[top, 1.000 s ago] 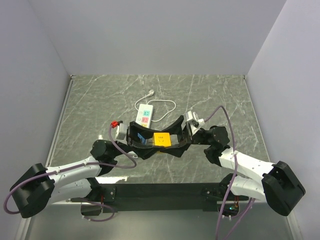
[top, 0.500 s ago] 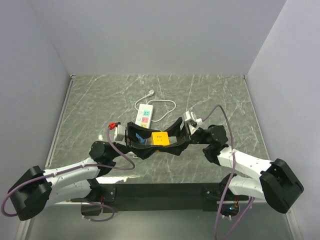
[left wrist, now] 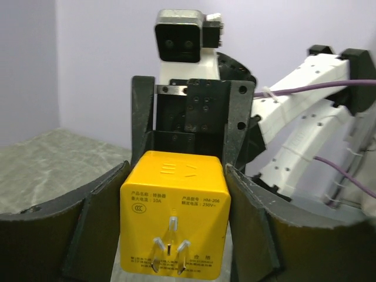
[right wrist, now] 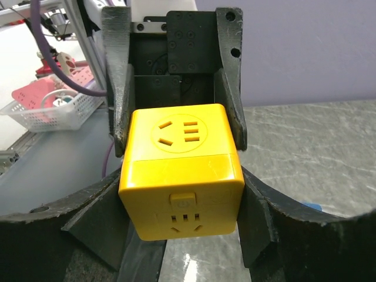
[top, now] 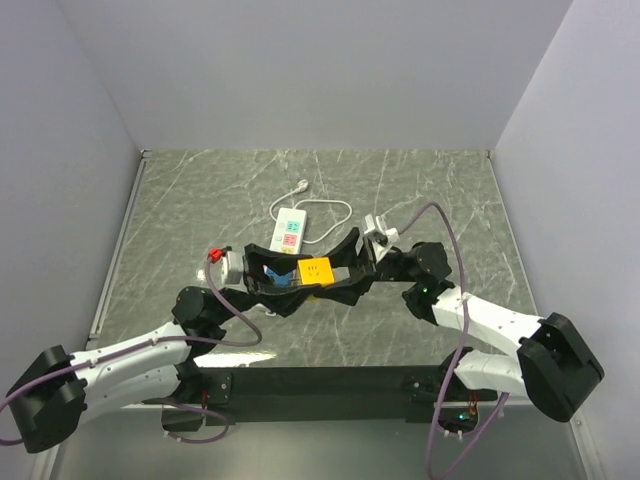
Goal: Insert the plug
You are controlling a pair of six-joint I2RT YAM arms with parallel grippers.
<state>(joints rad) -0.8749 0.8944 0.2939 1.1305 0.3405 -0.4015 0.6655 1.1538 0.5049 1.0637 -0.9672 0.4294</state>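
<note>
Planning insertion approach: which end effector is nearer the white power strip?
Left. Left end effector is right over the power strip in the top view; right end effector is farther, down to its right.

both arms meet nose to nose at mid table, left gripper (top: 288,276) and right gripper (top: 343,268) clamped on the same yellow plug cube (top: 318,270), so there is no way through between them. power strip (top: 289,230) runs from just behind the pair to beneath the left gripper, with its white cord (top: 335,208) looping behind and to the right. the bare table (top: 440,190) at far right, far left and back is open. walls (top: 60,150) box in three sides. a purple cable (top: 455,235) arcs over the right arm. a blue bit (top: 285,281) sits under the left fingers, part of the power strip.
</note>
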